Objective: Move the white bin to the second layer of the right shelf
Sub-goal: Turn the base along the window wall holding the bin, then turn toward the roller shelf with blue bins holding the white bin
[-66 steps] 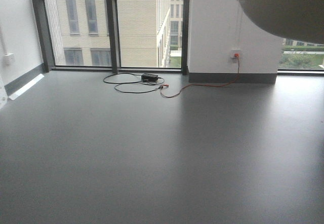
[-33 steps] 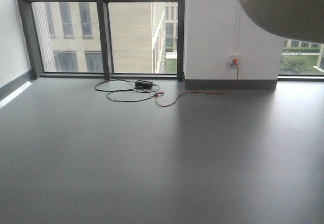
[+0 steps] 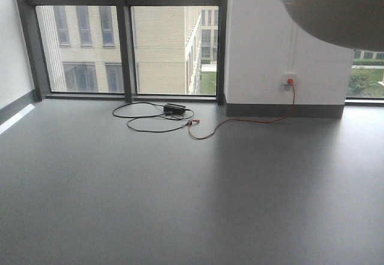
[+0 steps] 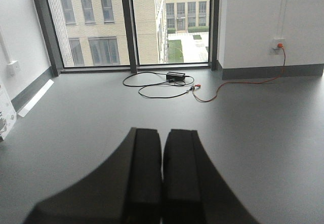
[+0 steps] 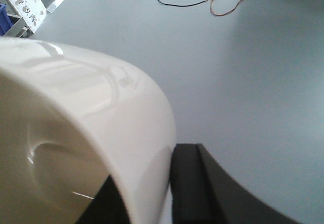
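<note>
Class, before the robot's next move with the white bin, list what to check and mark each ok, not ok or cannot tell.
1. Hold on white bin: ok, its wall sits between the fingers of the right gripper.
2. Left gripper free: ok, shut on nothing.
3. Floor close ahead: ok, bare; black cable and orange cord lie off by the window.
4. Right shelf second layer in sight: not ok, no view shows it.

The smooth glossy cream-white plastic tub (image 5: 116,107) had no marks or pattern. The flat smooth floor (image 3: 180,199) was plain grey. On it lay a thin orange cable (image 3: 258,122) and a small black box (image 3: 174,107). The left gripper (image 4: 163,135) was black. The painted wall (image 3: 258,37) was white.
</note>
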Robot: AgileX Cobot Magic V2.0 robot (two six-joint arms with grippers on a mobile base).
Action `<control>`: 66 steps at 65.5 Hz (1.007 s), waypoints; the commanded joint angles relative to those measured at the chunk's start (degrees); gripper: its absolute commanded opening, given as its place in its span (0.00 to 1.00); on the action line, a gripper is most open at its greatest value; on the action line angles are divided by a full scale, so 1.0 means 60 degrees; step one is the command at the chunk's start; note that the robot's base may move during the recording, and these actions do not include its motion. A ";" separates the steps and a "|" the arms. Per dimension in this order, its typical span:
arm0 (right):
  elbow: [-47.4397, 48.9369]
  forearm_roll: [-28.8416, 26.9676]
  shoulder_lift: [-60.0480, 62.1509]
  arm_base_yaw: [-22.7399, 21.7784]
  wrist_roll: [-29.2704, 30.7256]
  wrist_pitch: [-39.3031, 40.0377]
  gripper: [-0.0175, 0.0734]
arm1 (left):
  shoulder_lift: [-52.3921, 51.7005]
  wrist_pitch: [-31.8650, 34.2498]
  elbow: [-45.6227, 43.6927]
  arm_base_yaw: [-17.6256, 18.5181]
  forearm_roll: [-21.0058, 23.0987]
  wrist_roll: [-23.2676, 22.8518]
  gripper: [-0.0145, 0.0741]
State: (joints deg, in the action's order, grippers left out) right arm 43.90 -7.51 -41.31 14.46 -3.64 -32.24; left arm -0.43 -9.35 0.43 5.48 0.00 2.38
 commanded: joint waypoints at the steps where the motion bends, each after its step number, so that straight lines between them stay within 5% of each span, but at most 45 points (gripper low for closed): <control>1: 0.0278 -0.0051 0.0064 -0.0073 0.0019 0.0973 0.25 | -0.0030 0.0821 0.0351 0.0038 0.0000 -0.0029 0.26; 66: 0.0278 -0.0051 0.0064 -0.0073 0.0019 0.0973 0.25 | -0.0030 0.0821 0.0351 0.0038 0.0000 -0.0029 0.26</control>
State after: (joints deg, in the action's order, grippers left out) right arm 43.90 -7.51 -41.31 14.46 -3.64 -32.24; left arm -0.43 -9.35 0.43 5.48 0.00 2.38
